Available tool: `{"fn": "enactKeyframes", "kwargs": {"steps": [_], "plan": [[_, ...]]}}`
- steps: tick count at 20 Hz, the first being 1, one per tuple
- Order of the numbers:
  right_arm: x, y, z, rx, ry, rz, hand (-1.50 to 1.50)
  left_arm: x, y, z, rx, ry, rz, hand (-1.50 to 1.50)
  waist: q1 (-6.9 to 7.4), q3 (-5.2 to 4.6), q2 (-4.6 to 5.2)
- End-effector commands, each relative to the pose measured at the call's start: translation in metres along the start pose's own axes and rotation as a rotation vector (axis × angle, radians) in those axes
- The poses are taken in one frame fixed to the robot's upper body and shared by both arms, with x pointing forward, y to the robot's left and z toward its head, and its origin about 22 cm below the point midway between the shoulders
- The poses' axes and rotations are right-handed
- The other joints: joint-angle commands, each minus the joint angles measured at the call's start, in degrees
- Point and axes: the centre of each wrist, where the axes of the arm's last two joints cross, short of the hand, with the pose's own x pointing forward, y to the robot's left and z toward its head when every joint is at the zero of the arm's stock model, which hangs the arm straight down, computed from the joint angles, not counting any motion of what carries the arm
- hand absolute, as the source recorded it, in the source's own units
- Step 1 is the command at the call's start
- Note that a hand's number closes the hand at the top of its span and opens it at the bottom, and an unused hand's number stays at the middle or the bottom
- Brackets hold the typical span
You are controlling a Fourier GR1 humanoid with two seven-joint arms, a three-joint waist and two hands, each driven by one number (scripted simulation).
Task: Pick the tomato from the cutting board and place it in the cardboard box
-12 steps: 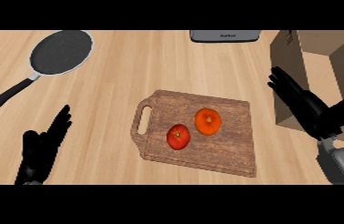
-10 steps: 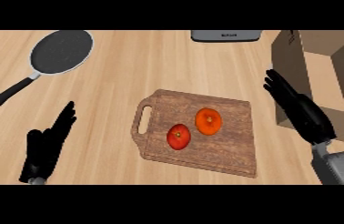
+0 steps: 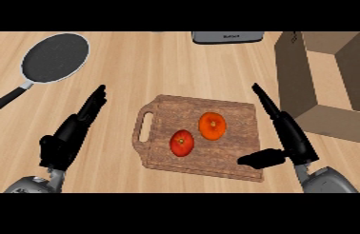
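Tomato (image 3: 181,142) sits on the cutting board (image 3: 232,113). Right hand (image 3: 290,135) has swung in over the board's edge, fingers released, approaching; left hand (image 3: 70,133) open beside it. Cardboard box (image 3: 299,71) waits right.

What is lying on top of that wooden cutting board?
On the brown wooden cutting board lie a red tomato and an orange round fruit. The right hand's thumb covers its front right corner.

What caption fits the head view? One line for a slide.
Right hand open beside the cutting board, tomato untouched, cardboard box at right.
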Motion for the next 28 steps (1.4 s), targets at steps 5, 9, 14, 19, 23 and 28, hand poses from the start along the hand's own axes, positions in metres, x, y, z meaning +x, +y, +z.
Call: {"fn": "enactKeyframes", "kwargs": {"steps": [5, 9, 14, 19, 23, 28], "plan": [[0.030, 0.043, 0.027, -0.051, -0.205, 0.515, -1.50, 0.011, -0.016, -0.016, -0.071, -0.057, 0.008, 0.00, -0.18, 0.08, 0.20], [0.067, 0.050, 0.048, -0.038, -0.114, 0.637, -1.50, 0.006, -0.016, -0.015, -0.069, -0.052, 0.016, 0.00, 0.41, 0.11, 0.19], [0.133, 0.057, 0.075, 0.140, -0.010, 0.652, -1.50, 0.008, -0.018, -0.027, -0.081, -0.073, 0.011, 0.00, 1.39, 0.21, 0.80], [0.187, 0.064, 0.083, 0.205, 0.092, 0.614, -1.50, 0.002, -0.028, -0.035, -0.122, -0.076, 0.010, 0.00, 2.83, 0.38, 1.28], [0.207, 0.077, 0.064, 0.225, 0.183, 0.586, -1.50, 0.013, -0.025, -0.043, -0.112, -0.095, 0.022, 0.00, 3.50, 0.46, 1.38], [0.200, 0.117, 0.048, 0.204, 0.186, 0.569, -1.50, 0.016, -0.039, -0.030, -0.112, -0.093, 0.009, 0.00, 3.94, 0.54, 1.26]]}}
